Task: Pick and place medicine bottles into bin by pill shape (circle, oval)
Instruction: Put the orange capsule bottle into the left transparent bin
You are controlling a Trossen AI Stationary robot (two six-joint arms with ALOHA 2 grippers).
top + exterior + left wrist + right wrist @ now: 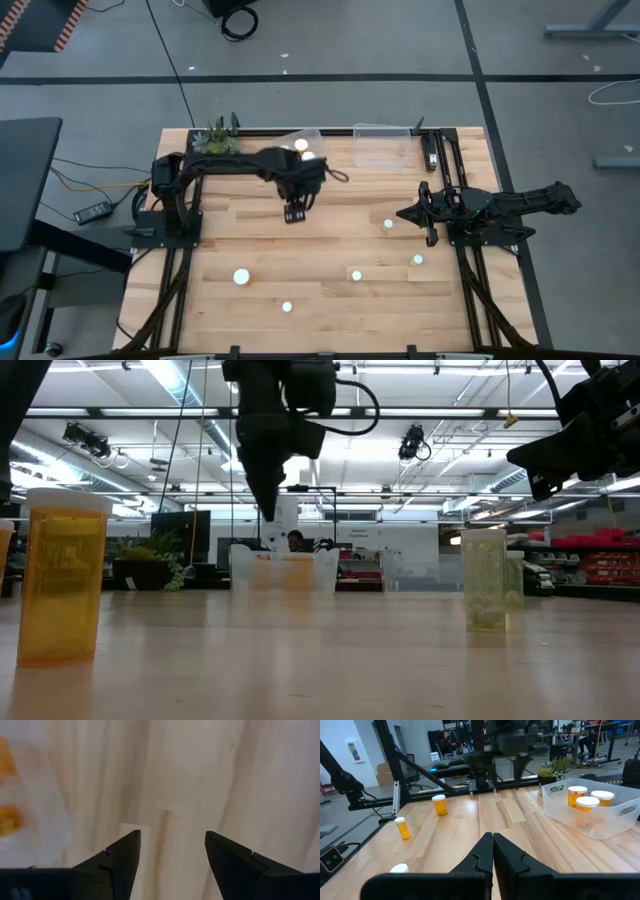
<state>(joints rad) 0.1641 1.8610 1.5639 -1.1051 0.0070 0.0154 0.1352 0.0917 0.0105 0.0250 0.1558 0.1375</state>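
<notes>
Several small orange medicine bottles with white caps stand upright on the wooden table: (240, 276), (287, 307), (355, 275), (388, 224), (418, 260). A clear bin (300, 140) at the far edge holds three bottles (587, 802). A second clear bin (380, 146) stands to its right. My left gripper (295, 214) hangs open above bare table just in front of the first bin, fingers pointing down, nothing between them (172, 840). My right gripper (405, 213) is shut and empty at the table's right, pointing left (492, 845).
A small green plant (215, 138) stands at the far left corner. Black frame rails run along the table's left side (165, 260) and right side (470, 270). The low view shows one bottle close at left (65, 575) and another at right (485, 580).
</notes>
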